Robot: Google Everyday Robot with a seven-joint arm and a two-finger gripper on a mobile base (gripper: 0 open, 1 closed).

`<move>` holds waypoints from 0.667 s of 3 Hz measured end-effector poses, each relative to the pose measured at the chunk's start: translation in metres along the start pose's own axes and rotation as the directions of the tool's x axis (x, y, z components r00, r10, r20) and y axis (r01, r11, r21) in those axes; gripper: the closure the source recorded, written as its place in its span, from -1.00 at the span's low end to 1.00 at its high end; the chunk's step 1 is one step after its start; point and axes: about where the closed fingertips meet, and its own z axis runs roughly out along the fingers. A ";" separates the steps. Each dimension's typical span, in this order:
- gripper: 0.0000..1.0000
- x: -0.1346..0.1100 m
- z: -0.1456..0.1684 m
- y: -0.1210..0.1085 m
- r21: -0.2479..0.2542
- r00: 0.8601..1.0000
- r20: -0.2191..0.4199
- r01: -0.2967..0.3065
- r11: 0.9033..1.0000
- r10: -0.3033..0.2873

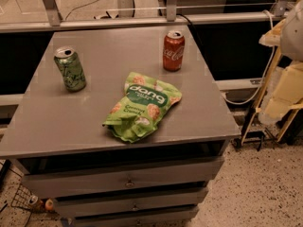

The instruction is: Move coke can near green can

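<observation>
1. Three drawer fronts (pixel 128 181) are noted beneath the top of the grey desk (pixel 57 126), nearest the camera.
2. A green snack bag (pixel 142 105) is laid flat at mid-desk.
3. The green can (pixel 70 69) is stood upright at the left.
4. The coke can (pixel 173 51) is stood upright farther back on the right, well apart from the green can.
5. The gripper (pixel 284 96) is held beyond the desk's right edge; whether it is spread or pressed together cannot be told.

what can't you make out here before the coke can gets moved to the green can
gripper: hard to make out among the cream arm parts, cut by the right edge.
coke can, green can: far sides face away.
snack bag: small print blurred in camera view.
drawers: contents hidden by their fronts.
</observation>
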 end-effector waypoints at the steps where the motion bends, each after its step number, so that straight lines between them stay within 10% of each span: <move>1: -1.00 0.000 0.000 0.000 0.000 1.000 0.000 0.000 1.000 0.000; 2: -1.00 0.001 0.014 -0.023 0.021 0.997 0.071 -0.034 0.999 0.033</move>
